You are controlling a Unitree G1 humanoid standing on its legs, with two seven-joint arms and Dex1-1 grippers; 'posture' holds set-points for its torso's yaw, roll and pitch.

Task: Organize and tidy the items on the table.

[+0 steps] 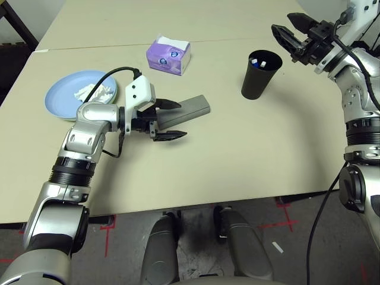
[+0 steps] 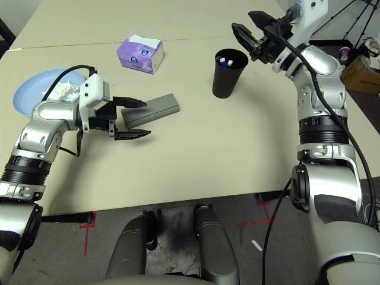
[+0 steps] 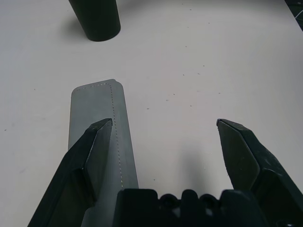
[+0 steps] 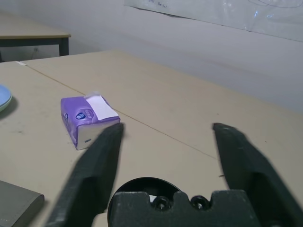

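My left gripper (image 1: 180, 119) is open low over the table (image 1: 249, 148). One finger lies over the near end of the grey glasses case (image 1: 191, 109), the other over bare table beside it. The left wrist view shows the case (image 3: 97, 106) under one finger (image 3: 92, 151). The black cup (image 1: 260, 74) stands at the right and holds two white marker pens (image 1: 258, 62). My right gripper (image 1: 286, 25) hangs open in the air above and just behind the cup, with nothing between its fingers. A blue plate (image 1: 62, 101) at the left holds crumpled white tissue (image 1: 94, 92).
A purple tissue box (image 1: 169, 54) sits behind the case, near the seam between two joined tabletops. The table's front edge runs just before my body. Bare tabletop stretches between the case and the cup.
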